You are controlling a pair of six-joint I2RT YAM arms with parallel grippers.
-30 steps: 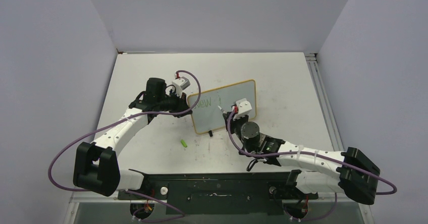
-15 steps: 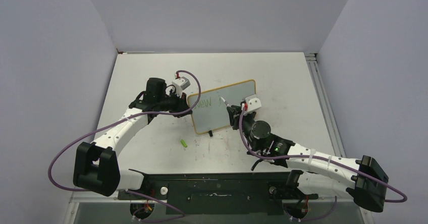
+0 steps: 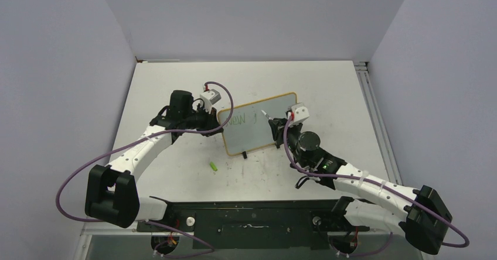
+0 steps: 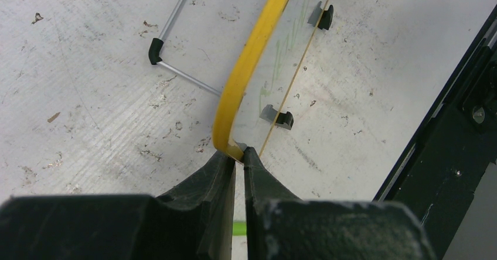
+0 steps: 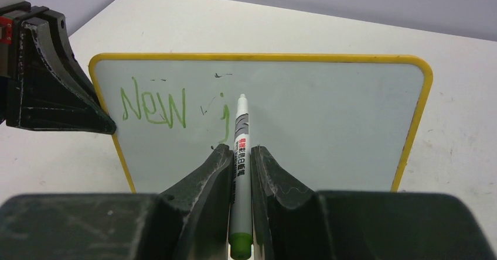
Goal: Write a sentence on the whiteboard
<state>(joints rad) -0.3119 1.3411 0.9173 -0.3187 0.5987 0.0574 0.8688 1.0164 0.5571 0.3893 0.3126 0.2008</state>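
Whiteboard (image 5: 328, 113) lower edge behind right claw (image 5: 240, 150)

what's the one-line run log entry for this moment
left gripper: shut on whiteboard edge | right gripper: shut on marker | sentence: "New j" written | marker tip: beside j, contact unclear

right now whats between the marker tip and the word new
A green j beside the marker tip, plus faint smudges on the whiteboard; right wrist view.
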